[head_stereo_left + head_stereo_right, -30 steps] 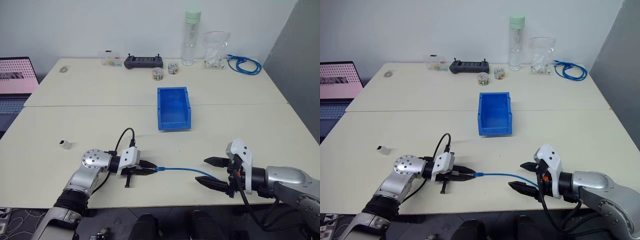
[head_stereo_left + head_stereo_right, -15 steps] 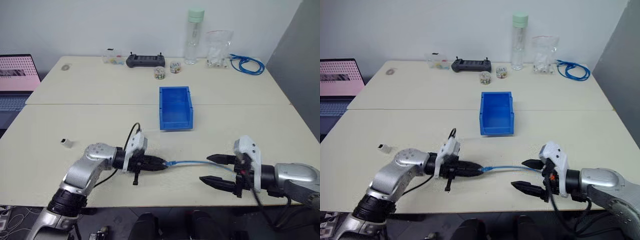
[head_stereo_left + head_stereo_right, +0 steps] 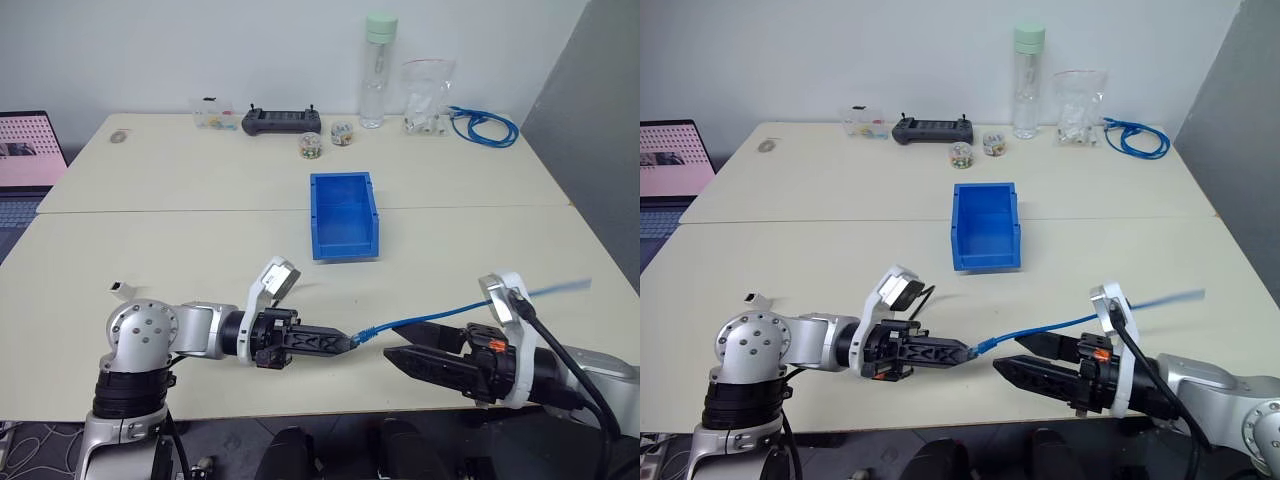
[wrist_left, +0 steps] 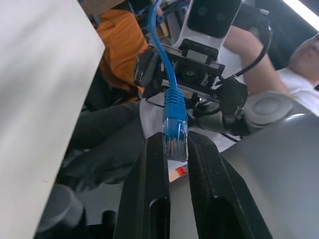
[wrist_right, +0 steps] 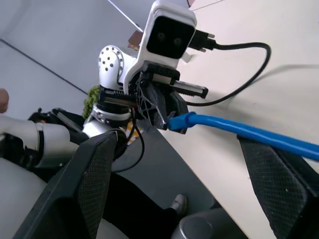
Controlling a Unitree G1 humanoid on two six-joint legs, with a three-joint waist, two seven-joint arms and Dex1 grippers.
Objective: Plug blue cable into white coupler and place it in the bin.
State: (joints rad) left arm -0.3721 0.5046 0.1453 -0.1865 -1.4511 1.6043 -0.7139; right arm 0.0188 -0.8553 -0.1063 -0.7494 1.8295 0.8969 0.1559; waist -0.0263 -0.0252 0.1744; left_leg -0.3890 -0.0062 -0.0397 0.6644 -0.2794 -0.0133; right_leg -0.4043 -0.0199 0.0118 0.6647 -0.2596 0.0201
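Note:
My left gripper (image 3: pixel 345 342) is shut on the clear plug of the blue cable (image 3: pixel 430 318), held level above the table's front edge and pointing right. The left wrist view shows the plug (image 4: pixel 174 137) pinched between the fingers. From there the cable rises to the right, past my right gripper (image 3: pixel 398 342) and over its wrist. That gripper points left toward the plug and stands open with nothing gripped; the strand (image 5: pixel 239 129) crosses between its fingers (image 5: pixel 94 174). The white coupler (image 3: pixel 119 287) lies on the table at the far left. Mid-table stands the blue bin (image 3: pixel 345 246), with nothing in it.
Along the back edge stand a coiled blue cable bundle (image 3: pixel 487 126), a plastic bag (image 3: pixel 430 95), a tall bottle (image 3: pixel 380 70), small jars (image 3: pixel 313 146) and a black controller (image 3: pixel 281 120). A laptop (image 3: pixel 25 160) sits at the left. A person (image 4: pixel 299 74) shows behind.
Both arms have risen off the table and come closer together. The left gripper has rolled over with the plug, and the cable has lifted clear, its free end swinging up at the right.

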